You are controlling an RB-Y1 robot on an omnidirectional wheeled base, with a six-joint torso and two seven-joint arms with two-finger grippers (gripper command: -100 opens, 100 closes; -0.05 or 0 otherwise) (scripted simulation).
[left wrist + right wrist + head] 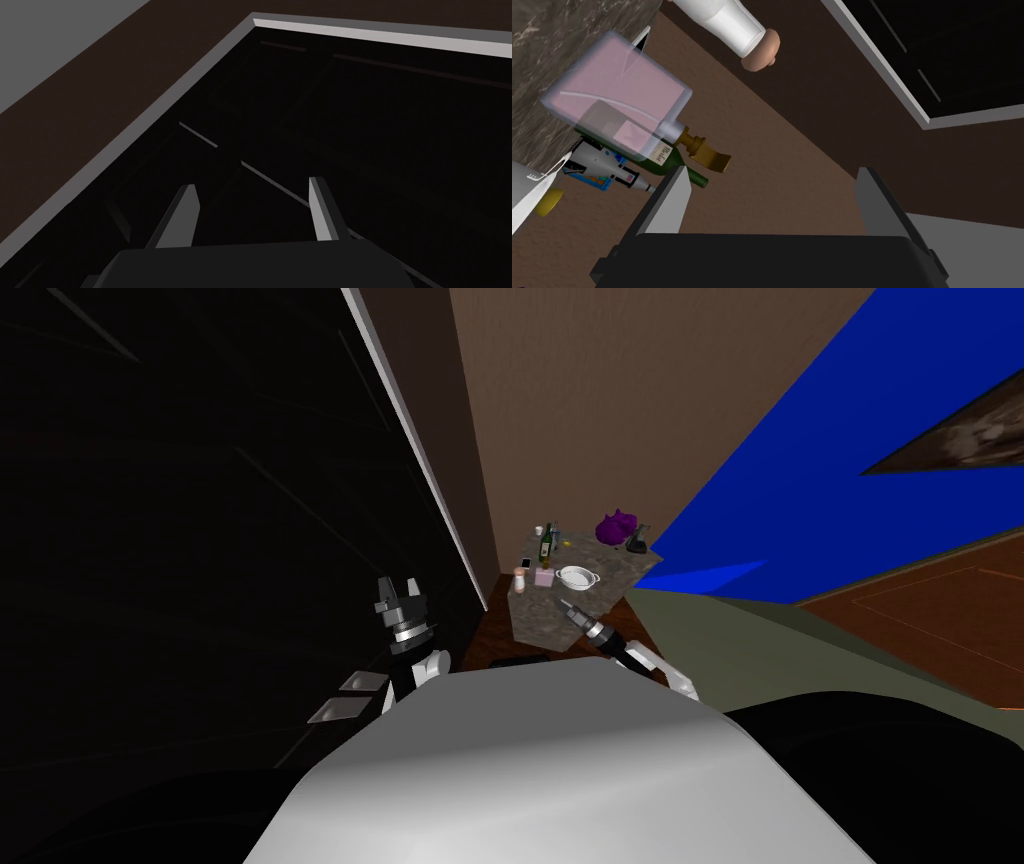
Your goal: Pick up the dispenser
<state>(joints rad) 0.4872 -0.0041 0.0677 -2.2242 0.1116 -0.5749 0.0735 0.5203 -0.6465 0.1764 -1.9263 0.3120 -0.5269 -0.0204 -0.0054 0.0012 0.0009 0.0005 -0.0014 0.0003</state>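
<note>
The marble-topped table (540, 623) carries the clutter, and the dispenser (619, 95) stands on it between a white shaker with a tan cap (737, 25) and a white two-handled pot (577, 578), with a green wine bottle (662, 161) just behind it. It is a clear, square-sided bottle full of pink liquid. I judge it stiff, fairly weighty for its size and smooth enough to slip, so the flat side walls at mid-body look the best place for the blades. The golden-brown pump (704, 152) on its neck is narrow and would likely give or wobble if squeezed. Its neighbours stand close, so a wide approach risks knocking the shaker or the bottle. The right arm reaches forward over the near part of the table, and the right gripper (772, 172) is short of the dispenser, fingers spread wide with nothing between them. The bottle lies beyond and outside one blade, not in the gap, so the hand needs re-aiming. The left arm is raised at my left side beside a black area, and the left gripper (252, 187) is likewise spread and empty
</note>
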